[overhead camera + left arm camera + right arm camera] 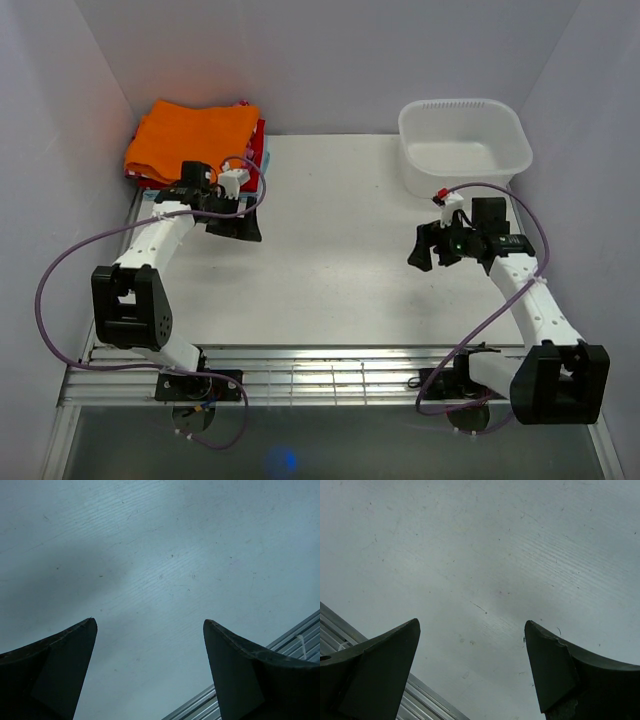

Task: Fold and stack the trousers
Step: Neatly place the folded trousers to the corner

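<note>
- Looking down from the top camera, you find the trousers (195,135) lying folded in the far-left corner of the table (340,290), on top of a small pile of other clothes
- A red garment (263,138) peeks out along the right edge of that pile, under the orange cloth; you cannot make out what else lies lower
- Your left gripper (238,225) hangs just beside the near-right corner of the pile, jaws spread wide and pinching nothing; its wrist camera shows only bare tabletop between the fingers (55,670)
- Your right gripper (428,250) sits well apart from the trousers, near the white tub (465,150), spread just as wide and holding nothing; its own view shows only bare table and a strip of metal rail
- From above, the tub looks to have nothing in it
- Judging by how things lie, both the fold and the stack look done: the orange cloth is a compact block resting on the pile, and neither arm touches it
- What is left for you seems small: check that the top layer sits square on the pile, with no leg hanging off the far side, which this view hides
</note>
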